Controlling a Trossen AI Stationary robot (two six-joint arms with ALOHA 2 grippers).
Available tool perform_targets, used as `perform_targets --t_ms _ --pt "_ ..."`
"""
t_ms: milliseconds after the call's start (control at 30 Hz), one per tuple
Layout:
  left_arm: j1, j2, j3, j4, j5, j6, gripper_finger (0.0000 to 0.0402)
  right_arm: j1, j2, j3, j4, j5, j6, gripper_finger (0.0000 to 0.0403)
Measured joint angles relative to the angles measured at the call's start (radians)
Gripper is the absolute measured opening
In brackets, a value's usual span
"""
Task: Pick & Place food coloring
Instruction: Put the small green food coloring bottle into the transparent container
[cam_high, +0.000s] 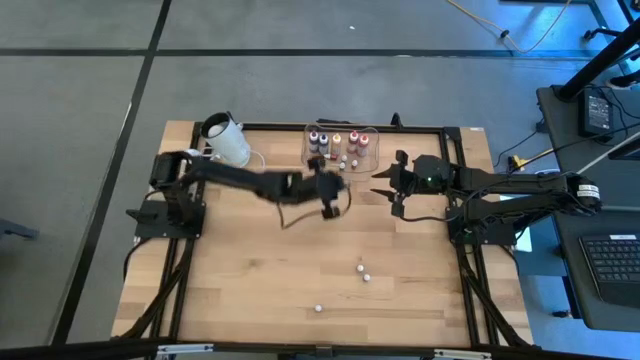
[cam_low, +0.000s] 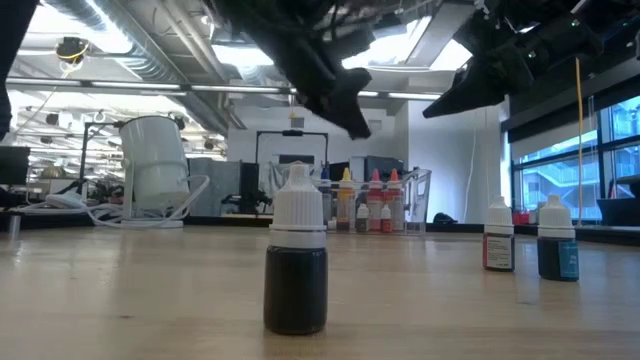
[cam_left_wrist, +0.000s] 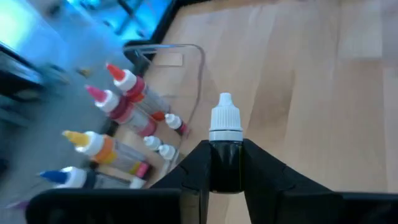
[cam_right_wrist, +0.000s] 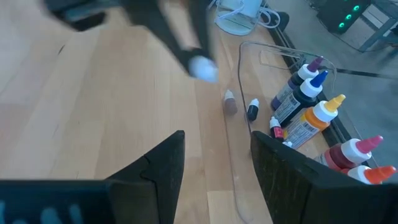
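Small dark food-coloring bottle with a white dropper cap (cam_left_wrist: 225, 140) sits upright between the left gripper's (cam_high: 327, 203) two dark fingers (cam_left_wrist: 196, 168), pinched at the body, cap clear above them. In the high view this gripper hangs over mid-table, just at 6 o'clock from the clear rectangular plastic tub (cam_high: 342, 146).

Tub stands at the table's far edge, 12 o'clock of centre. It holds taller squeeze bottles with coloured tips: red, pink, orange-yellow, blue, purple (cam_right_wrist: 314, 118), plus a few tiny white-capped ones (cam_left_wrist: 166, 151).

Right gripper (cam_high: 386, 186) at 3 o'clock from the tub, fingers (cam_right_wrist: 163, 163) parted to a medium gap, nothing between them.

Loose tiny bottles on the near half of the table: a pair (cam_high: 362, 272) at about 5 o'clock from centre, one (cam_high: 319, 309) near the front edge. Low view shows a dark one (cam_low: 297, 265) close by, a red one (cam_low: 499, 238) and a blue one (cam_low: 558, 241) further right, all upright.

Large white cylindrical cup (cam_high: 228, 140) at 11 o'clock, far left corner. Table (cam_high: 250, 270) is pale wood planks with a black frame. Grey floor around it; a keyboard (cam_high: 612, 265) on a side desk at 3 o'clock. Room beyond has ceiling ducts and windows.
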Motion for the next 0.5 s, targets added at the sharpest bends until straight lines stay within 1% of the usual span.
perform_targets --t_ms 100,167,200,267,333,367,500 --pt "0.118 0.000 0.000 0.000 0.194 -0.071 0.0065 0.000 0.000 0.000 -0.004 0.000 -0.001 0.0186" --pt "0.188 0.009 -0.001 -0.007 0.286 -0.122 0.0065 0.000 0.000 0.000 -0.009 0.000 -0.013 0.0186" --pt "0.218 0.014 -0.001 -0.006 0.314 -0.143 0.0065 0.000 0.000 0.000 -0.010 0.000 -0.017 0.0186" --pt "0.267 0.019 -0.002 -0.016 0.347 -0.180 0.0064 0.000 0.000 0.000 -0.010 0.000 -0.020 0.0186" --pt "0.300 0.035 0.001 0.011 0.360 -0.186 0.0065 0.000 0.000 0.000 -0.010 0.000 -0.021 0.0186" --pt "0.316 0.041 -0.001 0.000 0.369 -0.192 0.0066 0.000 0.000 0.000 -0.010 0.000 -0.021 0.0186" --pt "0.349 0.082 -0.002 -0.001 0.378 -0.210 0.0076 0.000 0.000 0.000 -0.009 0.001 -0.022 0.0186"
